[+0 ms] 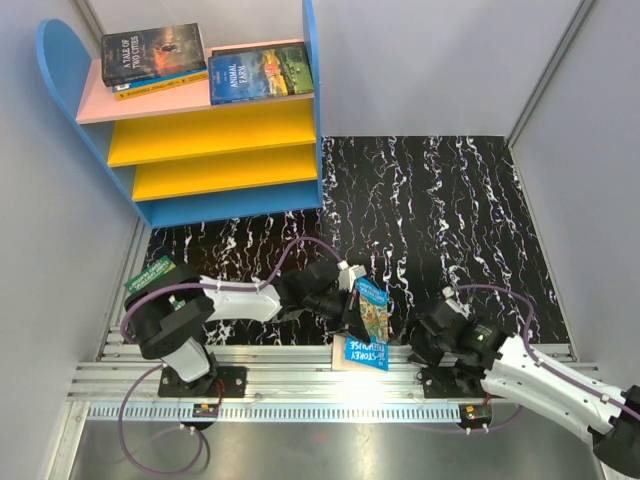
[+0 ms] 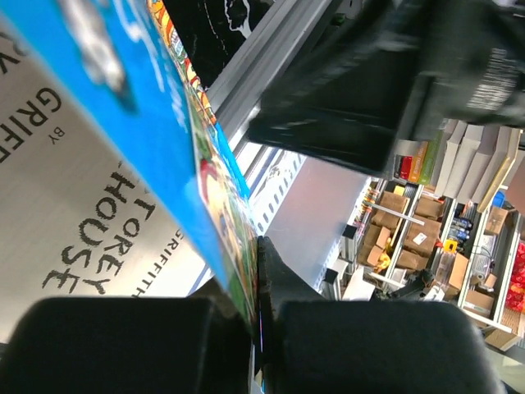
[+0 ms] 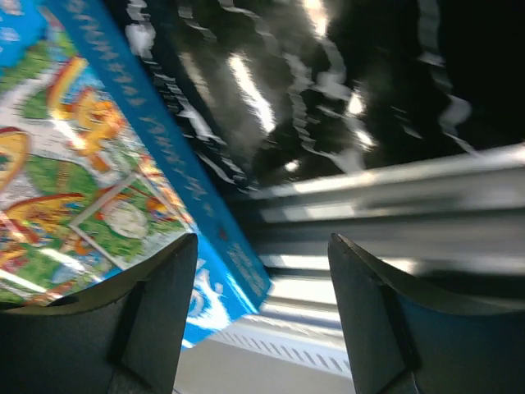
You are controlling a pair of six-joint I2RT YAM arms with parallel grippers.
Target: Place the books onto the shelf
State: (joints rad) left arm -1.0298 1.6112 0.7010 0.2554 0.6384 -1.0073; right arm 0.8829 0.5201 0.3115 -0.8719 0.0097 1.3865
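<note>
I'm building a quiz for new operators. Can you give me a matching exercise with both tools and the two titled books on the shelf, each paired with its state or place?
Things:
1. left tool
2. right tool
3. Animal Farm
4. A Tale of Two Cities

States or places:
A. open, holding nothing
B. right end of the pink top board
C. shut on the blue illustrated book
D. left end, lying on another book

Pairs: 1-C, 2-A, 3-B, 4-D
</note>
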